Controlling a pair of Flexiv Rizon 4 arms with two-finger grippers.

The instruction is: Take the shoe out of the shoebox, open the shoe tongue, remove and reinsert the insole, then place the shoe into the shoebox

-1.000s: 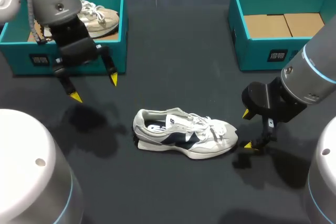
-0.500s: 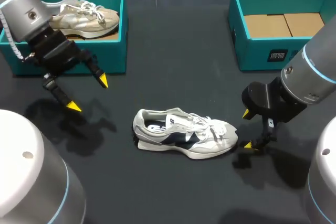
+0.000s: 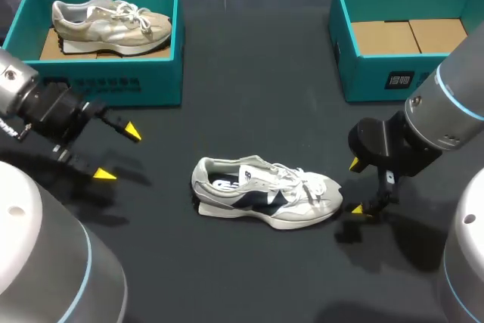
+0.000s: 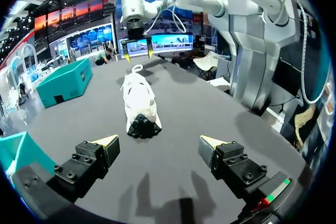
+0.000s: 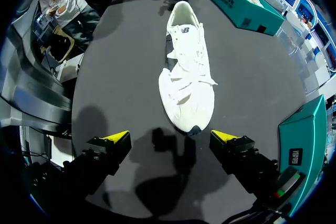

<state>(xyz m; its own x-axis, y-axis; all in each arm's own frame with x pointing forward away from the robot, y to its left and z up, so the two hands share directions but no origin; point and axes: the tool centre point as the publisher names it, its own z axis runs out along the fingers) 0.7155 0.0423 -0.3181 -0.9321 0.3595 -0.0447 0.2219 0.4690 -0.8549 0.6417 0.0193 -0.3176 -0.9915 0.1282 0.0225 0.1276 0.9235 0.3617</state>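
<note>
I judge only the unboxing done: the shoe (image 3: pixel 266 193) lies on the table (image 3: pixel 249 96), with tongue, insole and reboxing left to do. My left gripper (image 3: pixel 118 153) and right gripper (image 3: pixel 358 187) both stand wide, empty.

i have bare dark tabletop (image 3: pixel 249 96) all round the white-and-navy laced sneaker (image 3: pixel 265 193); the left teal cardboard shoebox (image 3: pixel 113 88) and its right twin (image 3: pixel 370 73) block the far corners.

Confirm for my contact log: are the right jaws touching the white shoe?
Apart. Right wrist view: open right jaws flank the white shoe's toe, table visible on both sides.
</note>
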